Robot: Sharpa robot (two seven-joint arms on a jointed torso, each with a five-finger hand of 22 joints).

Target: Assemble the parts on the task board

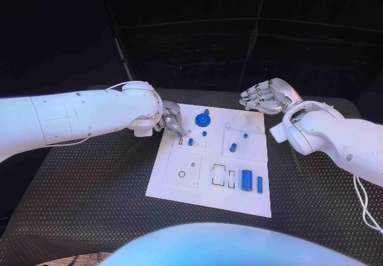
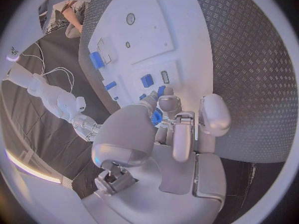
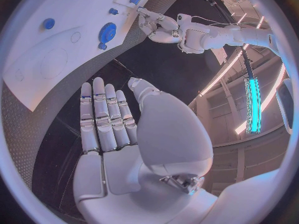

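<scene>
Left hand reaches over white task board far-left corner, fingertips bunched narrow, grasp unclear; right hand hovers past far edge, fingers straight, holding nothing

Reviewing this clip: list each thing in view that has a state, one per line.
Left hand: over the board's far left edge, fingertips down at a small blue part.
Right hand: open, holds nothing, off the board's far right corner.
Task board: flat on the table.
Blue gear: on the board, untouched.
Blue cylinder: lying flat.
</scene>
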